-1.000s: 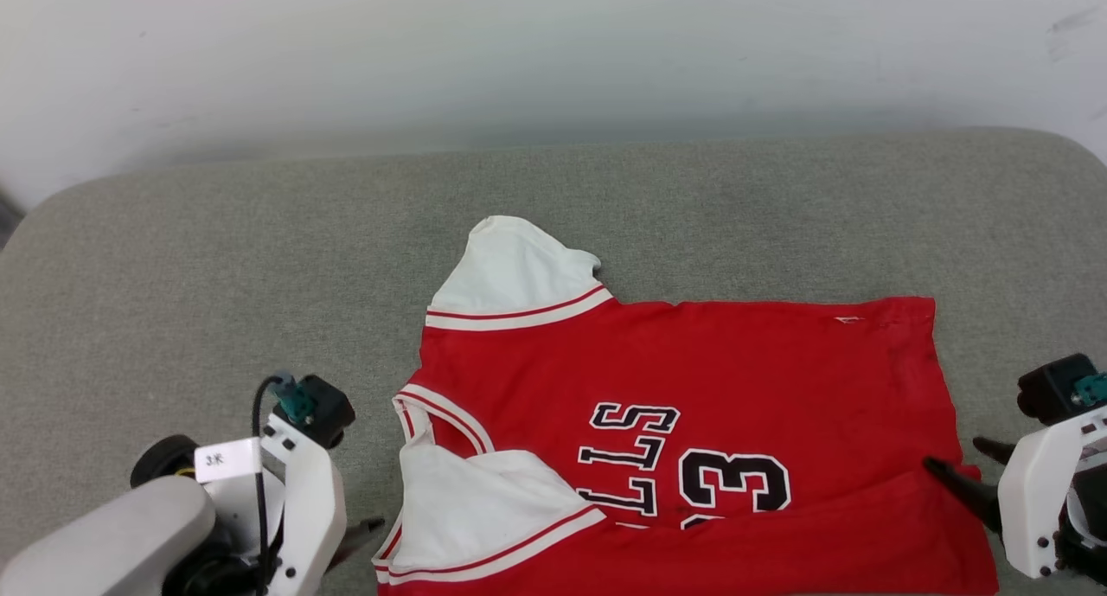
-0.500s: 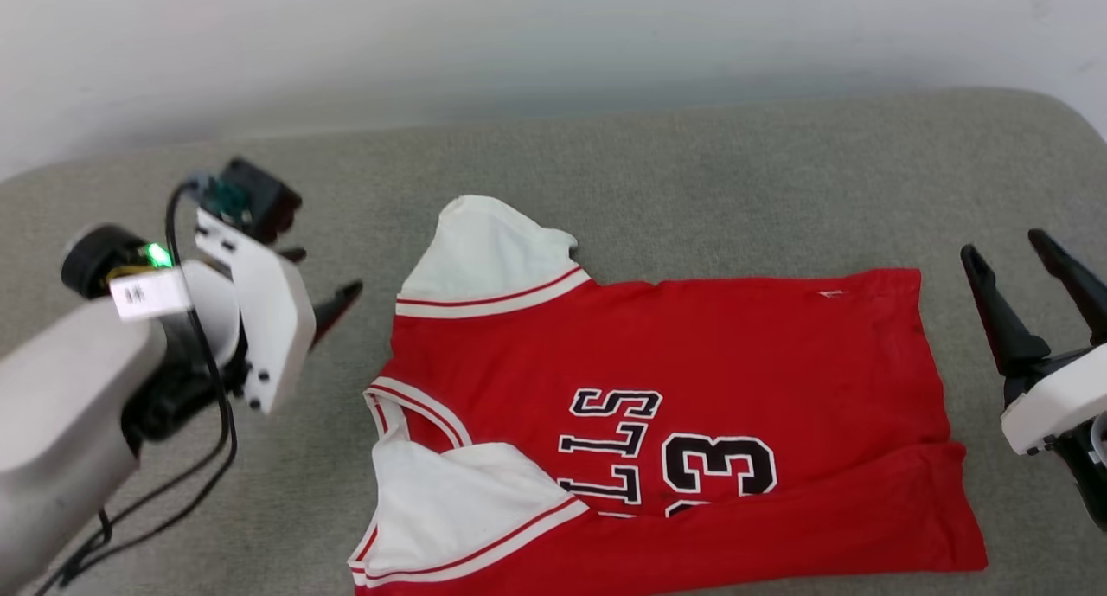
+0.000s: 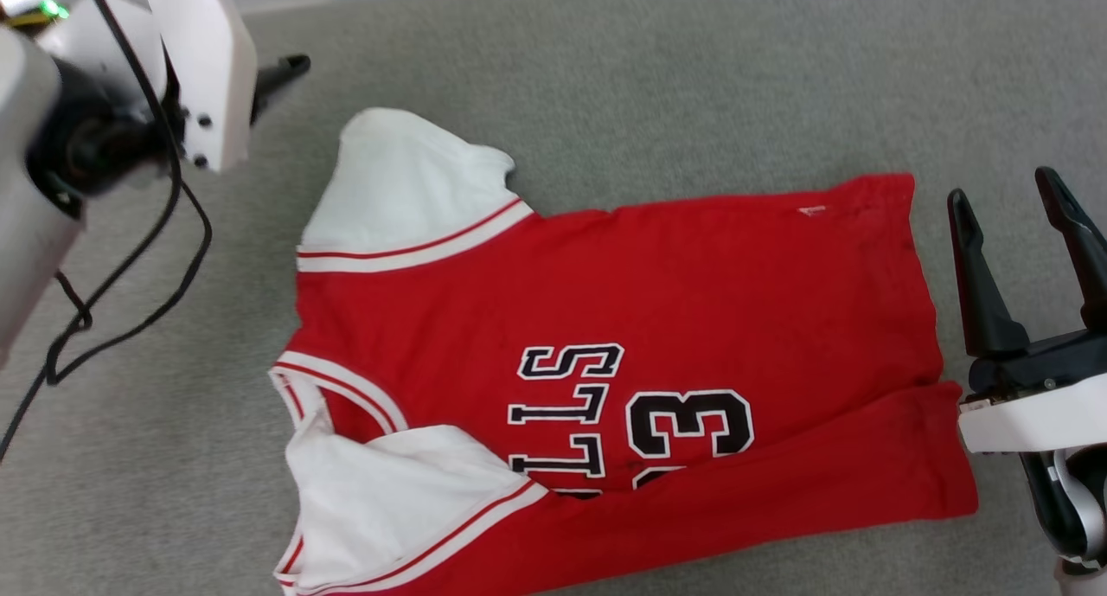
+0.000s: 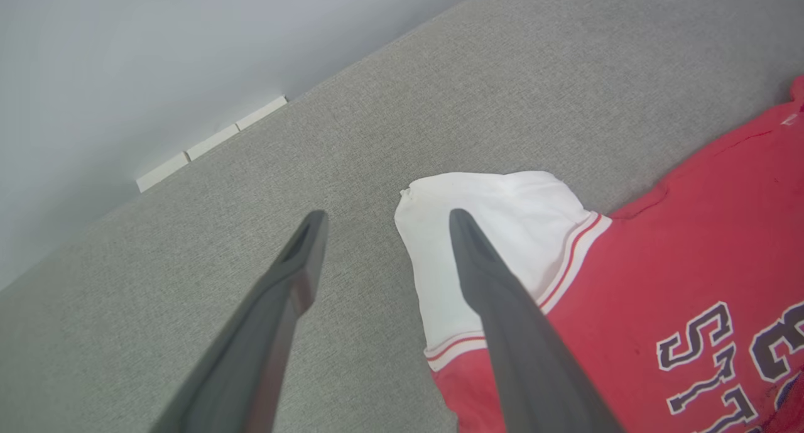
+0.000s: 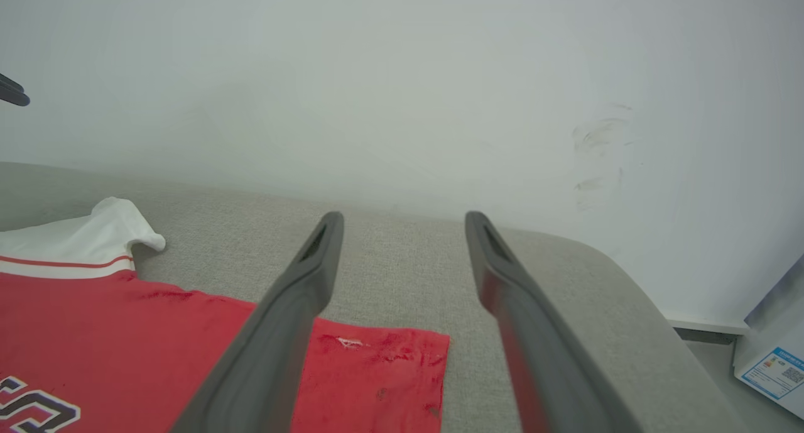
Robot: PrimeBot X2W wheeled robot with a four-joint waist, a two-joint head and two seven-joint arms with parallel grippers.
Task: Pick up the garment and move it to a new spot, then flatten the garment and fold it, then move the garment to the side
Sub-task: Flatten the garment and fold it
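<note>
The garment (image 3: 623, 319), a red shirt with white sleeves and black letters, lies spread on the grey cushion (image 3: 657, 86). Its near edge is folded up over part of the lettering, and the near sleeve (image 3: 380, 501) lies turned in on the chest. My left gripper (image 3: 281, 70) hovers open at the far left, just beyond the far white sleeve (image 4: 496, 232). In the left wrist view the left gripper (image 4: 387, 216) has that sleeve's edge beside one finger, with nothing between the fingers. My right gripper (image 3: 1001, 189) stands open and empty just right of the hem (image 5: 377, 357), and its right wrist view shows the right gripper (image 5: 404, 216) above bare cushion.
A white wall (image 5: 402, 75) rises behind the cushion. The cushion's rounded right end (image 5: 628, 295) drops off toward a labelled box (image 5: 772, 364). A black cable (image 3: 130, 302) hangs from my left arm over the cushion's left part.
The head camera has tilted down and closer. My left arm has swung up from the near left to beyond the far sleeve. My right gripper has turned its fingers up beside the hem.
</note>
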